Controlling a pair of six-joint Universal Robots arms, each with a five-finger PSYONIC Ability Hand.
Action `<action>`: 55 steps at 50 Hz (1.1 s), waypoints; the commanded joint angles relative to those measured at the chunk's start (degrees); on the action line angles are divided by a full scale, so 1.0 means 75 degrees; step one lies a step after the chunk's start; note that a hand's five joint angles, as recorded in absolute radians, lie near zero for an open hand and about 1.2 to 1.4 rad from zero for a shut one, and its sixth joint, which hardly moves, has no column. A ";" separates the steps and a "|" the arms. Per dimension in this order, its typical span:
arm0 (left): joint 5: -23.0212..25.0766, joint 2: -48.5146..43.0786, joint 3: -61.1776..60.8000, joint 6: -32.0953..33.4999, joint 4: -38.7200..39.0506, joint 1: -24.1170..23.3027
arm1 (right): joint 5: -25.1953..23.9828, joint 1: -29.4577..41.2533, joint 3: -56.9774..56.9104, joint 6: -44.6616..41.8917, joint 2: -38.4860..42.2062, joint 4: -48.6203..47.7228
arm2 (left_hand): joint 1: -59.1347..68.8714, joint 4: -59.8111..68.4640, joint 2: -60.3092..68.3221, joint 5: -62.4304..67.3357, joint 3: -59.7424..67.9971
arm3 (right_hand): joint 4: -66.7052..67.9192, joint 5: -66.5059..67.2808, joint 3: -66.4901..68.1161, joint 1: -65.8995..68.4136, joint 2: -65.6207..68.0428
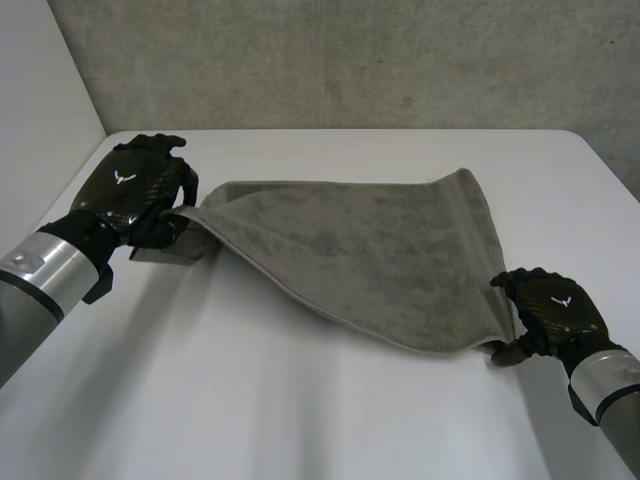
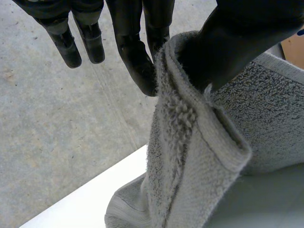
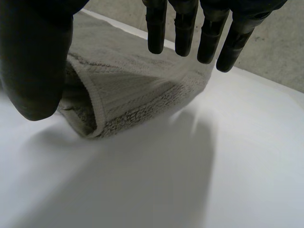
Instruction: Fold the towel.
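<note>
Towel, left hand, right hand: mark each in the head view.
towel (image 1: pixel 370 250), head view, middle of the cloth
left hand (image 1: pixel 133 185), head view, back of the hand
right hand (image 1: pixel 552 303), head view, back of the hand

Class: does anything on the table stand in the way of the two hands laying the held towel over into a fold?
Nothing visible does. The left hand and right hand each pinch a corner of the towel, and the white table around it carries no other object.
</note>
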 commanded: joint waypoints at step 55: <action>0.0151 0.0636 0.0159 0.0728 -0.1324 0.1109 | -0.2187 -0.0741 -0.6333 -0.4466 0.1196 0.7948 | 0.0647 -0.0424 0.0333 0.0362 -0.0376 | -0.0513 0.7925 -0.0311 0.8131 0.7954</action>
